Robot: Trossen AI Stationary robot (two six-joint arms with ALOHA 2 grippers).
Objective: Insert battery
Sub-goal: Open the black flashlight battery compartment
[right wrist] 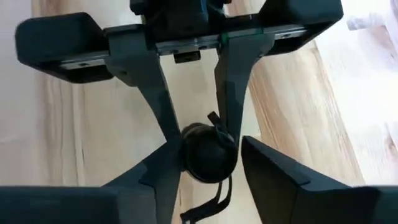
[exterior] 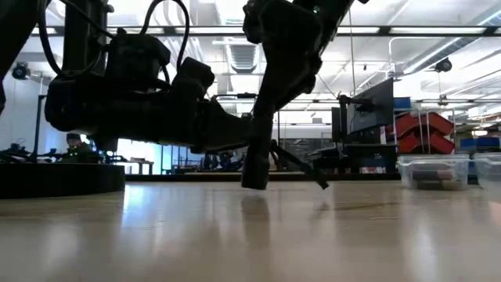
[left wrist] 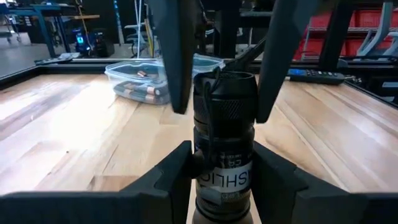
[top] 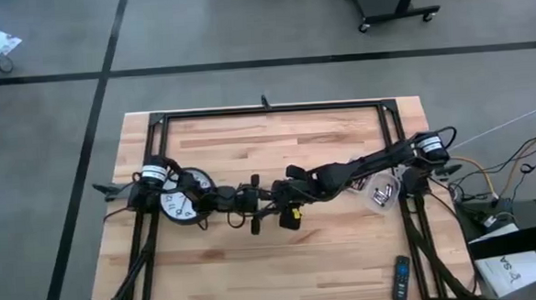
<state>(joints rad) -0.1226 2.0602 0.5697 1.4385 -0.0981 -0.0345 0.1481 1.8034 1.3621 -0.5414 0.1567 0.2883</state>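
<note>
Black ribbed flashlight (left wrist: 224,149) upright, clamped in left tool (left wrist: 221,171), right tool (left wrist: 221,93) open around its top.

From my station, the wooden table (top: 255,261) stood on a grey floor (top: 57,152) crossed by dark lines (top: 245,65). A wheeled black stand (top: 393,1) stood beyond the table's far edge. Through the low camera I saw ceiling light strips (exterior: 196,30), a dark monitor (exterior: 374,106) and red storage racks (exterior: 427,129). A seated person (exterior: 74,146) was visible far off.
</note>
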